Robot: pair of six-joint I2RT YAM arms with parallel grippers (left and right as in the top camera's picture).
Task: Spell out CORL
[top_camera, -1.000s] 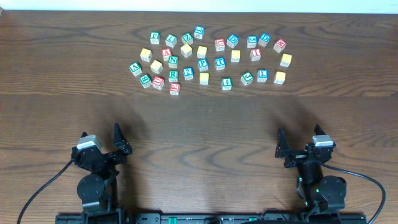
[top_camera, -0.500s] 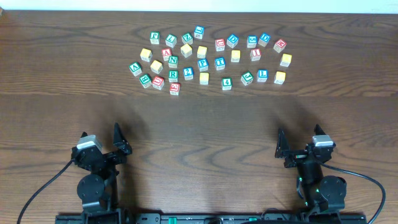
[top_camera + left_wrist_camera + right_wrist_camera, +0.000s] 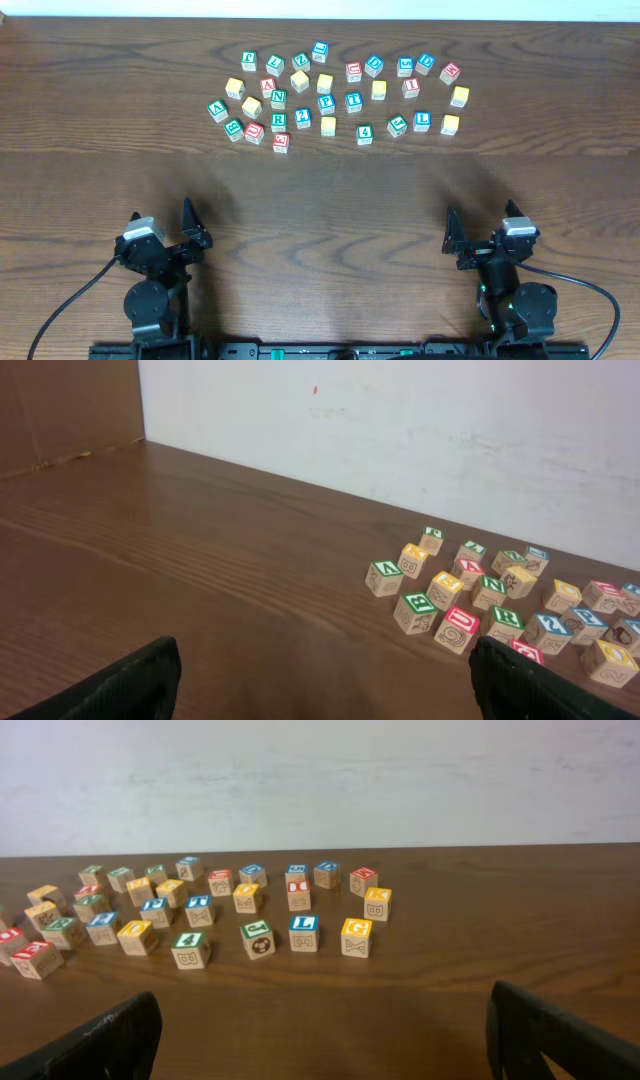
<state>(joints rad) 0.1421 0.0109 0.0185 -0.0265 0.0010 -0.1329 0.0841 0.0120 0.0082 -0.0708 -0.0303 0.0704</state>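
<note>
The cubes lie in a loose cluster at the far middle of the table. The green R cube [image 3: 278, 121] [image 3: 503, 622] sits in the cluster's near left part. The blue L cube [image 3: 422, 121] [image 3: 303, 931] is near its right end. Several cubes show plain yellowish tops from above. One of them [image 3: 450, 124] [image 3: 356, 935] carries a letter that reads like C; another [image 3: 328, 125] [image 3: 610, 660] seems to show an O. My left gripper [image 3: 161, 214] [image 3: 325, 690] and right gripper [image 3: 481, 215] [image 3: 325, 1045] stand open and empty near the front edge, far from the cubes.
Many other letter cubes with red, green and blue faces [image 3: 353, 71] crowd round the task cubes, some almost touching. A white wall [image 3: 320, 780] rises behind the table's far edge. Bare wood [image 3: 320, 210] lies between the grippers and the cluster.
</note>
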